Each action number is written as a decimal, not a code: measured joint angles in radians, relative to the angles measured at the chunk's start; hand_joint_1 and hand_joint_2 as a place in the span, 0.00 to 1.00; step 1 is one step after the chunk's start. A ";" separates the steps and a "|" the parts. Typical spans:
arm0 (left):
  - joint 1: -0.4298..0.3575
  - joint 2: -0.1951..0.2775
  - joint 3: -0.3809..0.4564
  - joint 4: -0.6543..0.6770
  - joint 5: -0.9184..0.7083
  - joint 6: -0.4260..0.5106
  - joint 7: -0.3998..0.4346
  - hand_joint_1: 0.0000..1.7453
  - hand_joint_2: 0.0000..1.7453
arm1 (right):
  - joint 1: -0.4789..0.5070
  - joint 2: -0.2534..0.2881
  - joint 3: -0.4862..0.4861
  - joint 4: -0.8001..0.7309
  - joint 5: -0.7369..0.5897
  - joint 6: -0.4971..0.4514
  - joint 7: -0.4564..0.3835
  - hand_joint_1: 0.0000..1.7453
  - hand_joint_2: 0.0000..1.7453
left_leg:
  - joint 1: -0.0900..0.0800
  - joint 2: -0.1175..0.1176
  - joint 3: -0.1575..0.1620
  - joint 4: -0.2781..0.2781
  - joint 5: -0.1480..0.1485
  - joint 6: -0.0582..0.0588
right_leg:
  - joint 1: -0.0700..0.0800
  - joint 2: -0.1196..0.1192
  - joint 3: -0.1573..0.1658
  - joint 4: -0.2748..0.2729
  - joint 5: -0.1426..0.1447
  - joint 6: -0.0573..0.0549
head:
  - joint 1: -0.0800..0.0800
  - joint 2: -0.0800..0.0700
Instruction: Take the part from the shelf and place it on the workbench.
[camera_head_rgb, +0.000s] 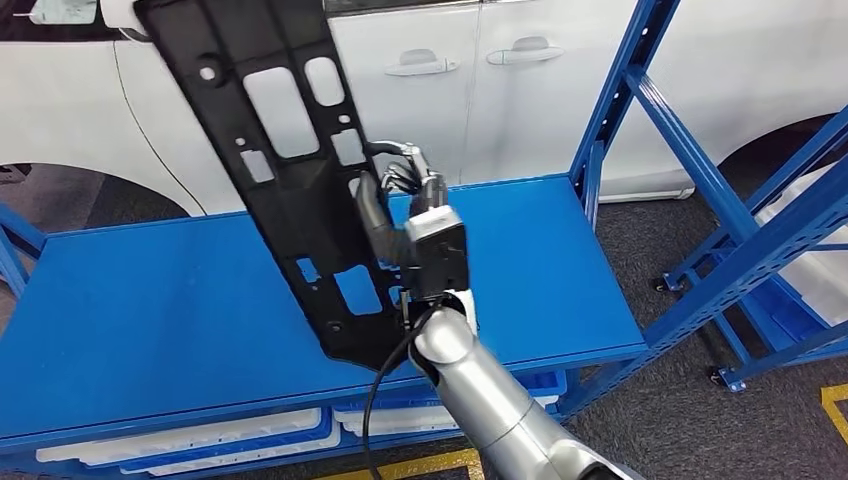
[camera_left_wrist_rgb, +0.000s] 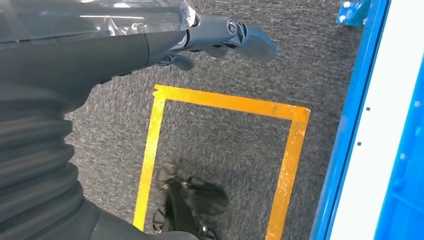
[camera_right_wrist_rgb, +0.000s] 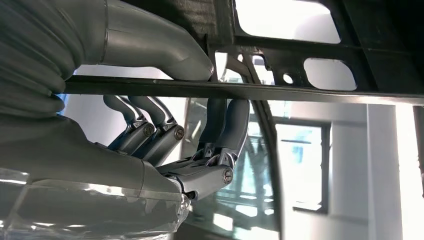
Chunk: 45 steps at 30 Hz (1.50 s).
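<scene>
Your right hand (camera_head_rgb: 405, 215) grips the long black part (camera_head_rgb: 290, 170), thumb (camera_right_wrist_rgb: 155, 45) on one side of its edge rail and the darker fingers (camera_right_wrist_rgb: 225, 125) curled round the other. The part slants up and away from those fingers, its lower end hanging just over the blue workbench (camera_head_rgb: 150, 310), not resting on it. Beyond the fingers you see a white car (camera_head_rgb: 480, 90); blue shelf (camera_head_rgb: 720, 200) uprights stand off to their right on grey carpet (camera_head_rgb: 640, 250). Your left hand (camera_left_wrist_rgb: 220, 40) hangs above the carpet, fingers loosely extended and holding nothing, near a yellow floor marking (camera_left_wrist_rgb: 225, 102).
</scene>
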 joint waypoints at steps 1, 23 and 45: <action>0.002 0.000 0.000 0.000 0.001 0.000 -0.001 0.00 1.00 | 0.025 -0.009 -0.022 -0.030 -0.033 0.018 -0.003 1.00 1.00 | 0.001 0.000 -0.003 0.004 0.010 -0.002 | -0.001 0.000 0.000 0.002 -0.001 0.001 | 0.000 0.000; 0.011 -0.007 0.016 0.000 0.028 -0.030 -0.063 0.00 1.00 | 0.353 -0.168 -0.223 -0.611 -0.496 0.410 -0.035 1.00 1.00 | -0.007 -0.004 0.130 -0.268 0.121 0.032 | -0.001 0.008 -0.009 0.033 -0.024 0.038 | 0.006 0.000; 0.002 -0.024 0.026 0.000 0.049 -0.019 -0.058 0.00 1.00 | 0.378 -0.228 -0.145 -0.750 -0.598 0.577 0.021 1.00 1.00 | -0.004 0.000 0.140 -0.282 0.128 0.057 | -0.008 0.010 -0.104 0.259 -0.149 0.059 | 0.012 0.000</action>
